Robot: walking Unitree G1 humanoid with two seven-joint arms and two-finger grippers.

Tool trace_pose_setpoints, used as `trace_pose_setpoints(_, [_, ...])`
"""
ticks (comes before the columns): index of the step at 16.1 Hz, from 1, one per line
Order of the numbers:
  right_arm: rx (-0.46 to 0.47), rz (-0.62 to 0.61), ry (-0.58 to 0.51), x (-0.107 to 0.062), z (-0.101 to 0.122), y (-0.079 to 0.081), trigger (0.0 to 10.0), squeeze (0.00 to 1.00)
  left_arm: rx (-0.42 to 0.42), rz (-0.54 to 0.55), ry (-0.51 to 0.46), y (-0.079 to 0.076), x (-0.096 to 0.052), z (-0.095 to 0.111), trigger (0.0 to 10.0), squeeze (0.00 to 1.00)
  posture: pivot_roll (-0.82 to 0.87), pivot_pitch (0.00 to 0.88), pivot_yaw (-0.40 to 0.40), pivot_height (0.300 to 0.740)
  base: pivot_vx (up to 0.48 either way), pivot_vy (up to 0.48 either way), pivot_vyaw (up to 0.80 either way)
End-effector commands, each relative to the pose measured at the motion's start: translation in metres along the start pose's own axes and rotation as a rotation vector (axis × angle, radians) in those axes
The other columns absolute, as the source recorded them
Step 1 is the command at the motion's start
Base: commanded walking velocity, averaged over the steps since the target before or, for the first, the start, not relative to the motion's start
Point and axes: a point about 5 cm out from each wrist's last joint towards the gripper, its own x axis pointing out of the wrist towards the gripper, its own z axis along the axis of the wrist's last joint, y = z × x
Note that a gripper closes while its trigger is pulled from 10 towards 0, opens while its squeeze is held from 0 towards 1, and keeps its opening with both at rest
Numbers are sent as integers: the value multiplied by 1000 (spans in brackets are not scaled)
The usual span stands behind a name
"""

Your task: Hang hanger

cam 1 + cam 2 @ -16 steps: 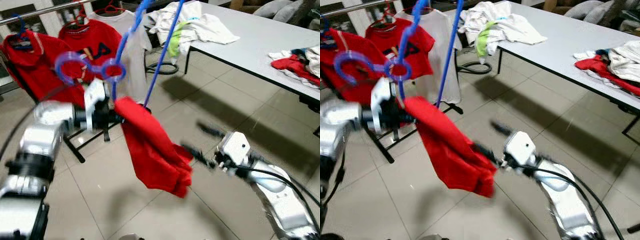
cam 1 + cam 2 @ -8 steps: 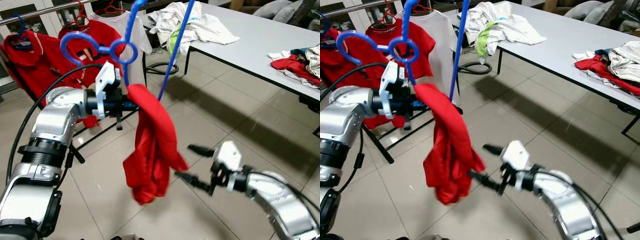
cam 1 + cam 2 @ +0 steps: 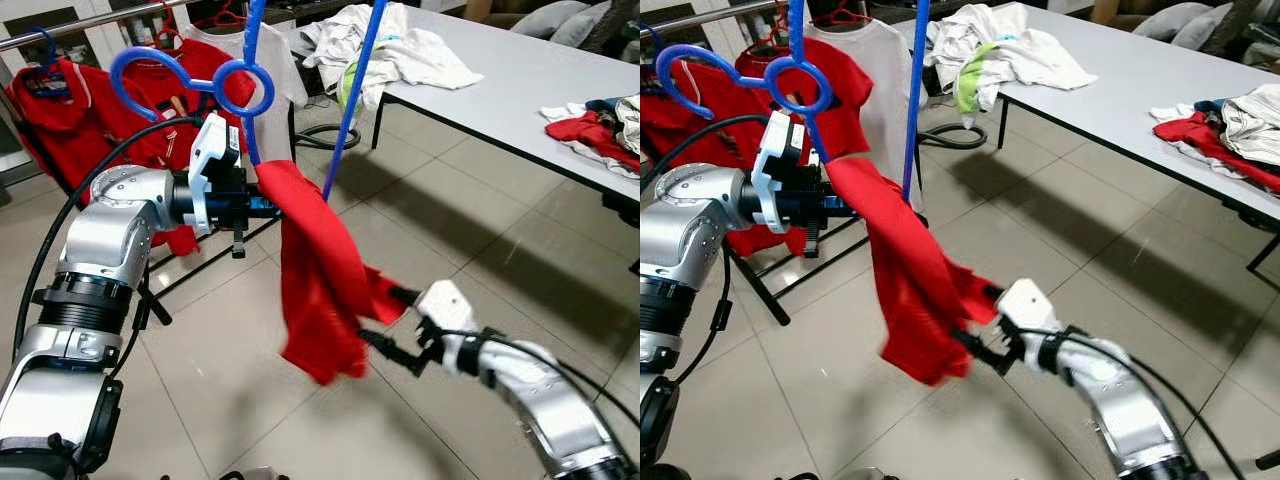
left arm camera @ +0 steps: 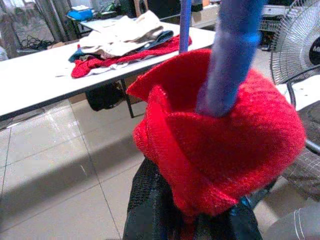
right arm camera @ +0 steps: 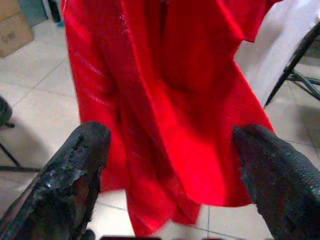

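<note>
Up high, the left gripper [image 3: 262,206] was clamped on the blue plastic hanger [image 3: 243,75], keeping its red shirt [image 3: 320,275] off the floor; right gripper [image 3: 978,328] (fingers apart) was by the cloth.

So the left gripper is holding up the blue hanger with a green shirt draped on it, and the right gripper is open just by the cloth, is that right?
Not quite: the shirt on the blue hanger is red, not green, as the left eye view shows. The rest stands: the left gripper holds it up, and the right gripper is open by the cloth.
</note>
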Motion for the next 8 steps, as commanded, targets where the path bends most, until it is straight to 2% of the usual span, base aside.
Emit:
trace_pose_setpoints(1, [-6,38,-35,-9,7,-1,10000,0,25,8,-13,1,-5,6,0,0,-66,0,58,740,0,0,0])
trace_pose_setpoints(4, [-41,70,7,-20,1,-5,10000,0,22,5,-18,1,-4,7,0,0,-68,0,59,740,0,0,0])
trace_pose_setpoints(6, [-24,42,7,-26,-1,-11,10000,0,21,-2,-30,1,-2,9,0,0,-69,0,60,740,0,0,0])
trace_pose_setpoints(8, [-18,77,35,-33,-4,-12,10000,0,20,-8,-36,1,-1,10,0,0,-70,0,65,740,0,0,0])
